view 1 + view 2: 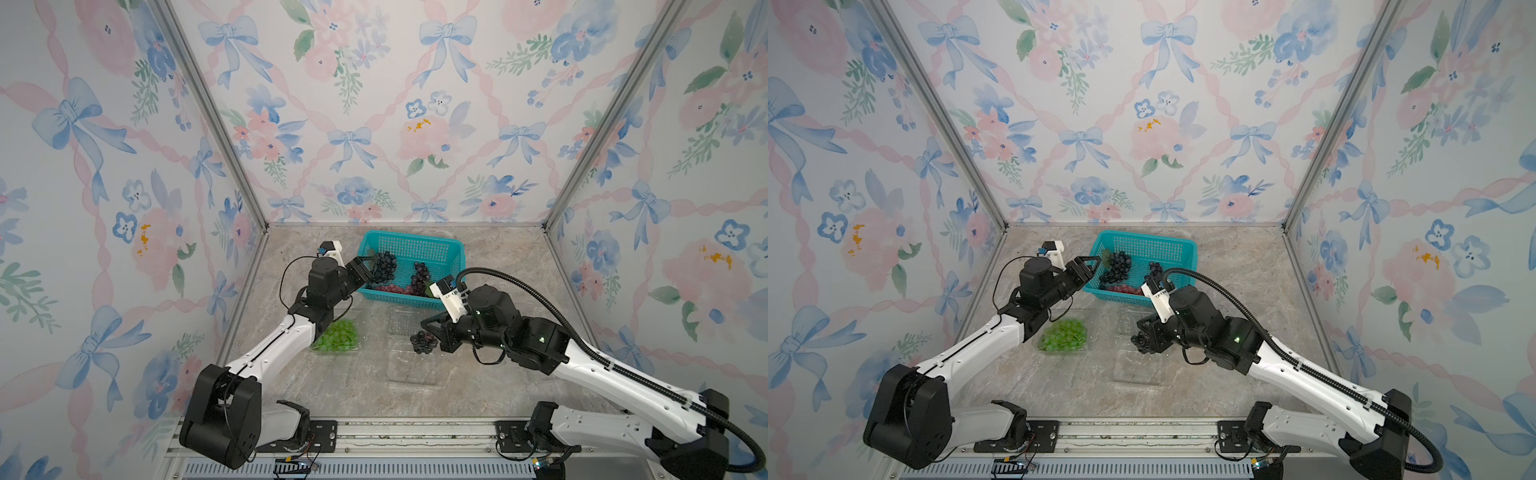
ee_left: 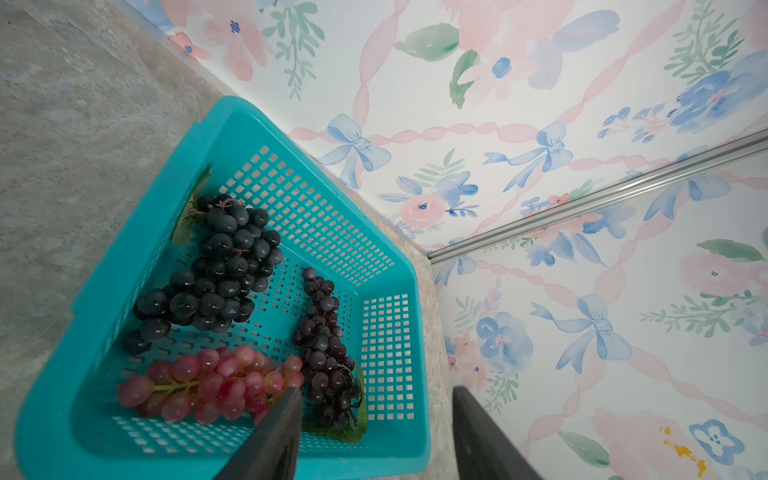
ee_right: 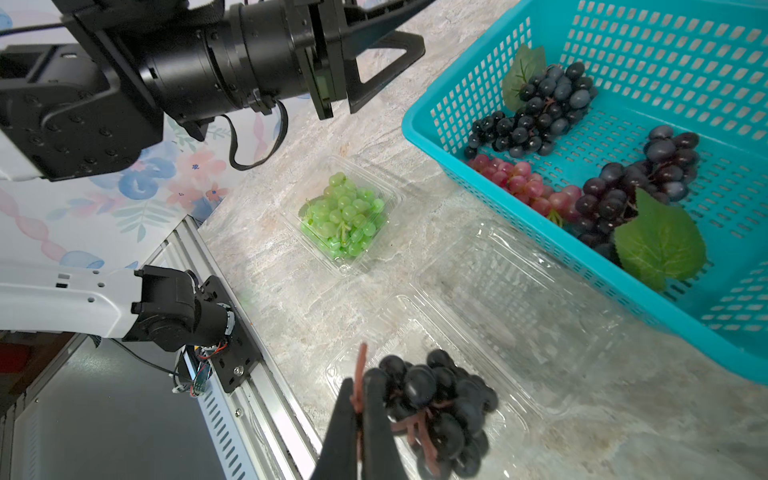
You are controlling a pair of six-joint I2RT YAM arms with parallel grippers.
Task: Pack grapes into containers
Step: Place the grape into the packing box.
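Note:
My right gripper (image 3: 359, 386) is shut on the reddish stem of a small blue-black bunch of grapes (image 3: 440, 407), which hangs over an open clear container (image 3: 519, 299). In both top views this bunch (image 1: 422, 341) (image 1: 1142, 343) sits just left of the gripper (image 1: 430, 332). My left gripper (image 2: 376, 392) is open and holds nothing, up over the near left rim of the teal basket (image 2: 316, 216). In the basket lie a blue-black bunch (image 2: 220, 274), a red bunch (image 2: 216, 382) and a dark purple bunch (image 2: 324, 349). Green grapes (image 1: 336, 336) fill another clear container (image 3: 386, 195).
The teal basket (image 1: 415, 245) stands at the back of the stone-patterned table, close to the back wall. Flowered walls close off the back and both sides. A metal rail (image 1: 407, 434) with both arm bases runs along the front edge.

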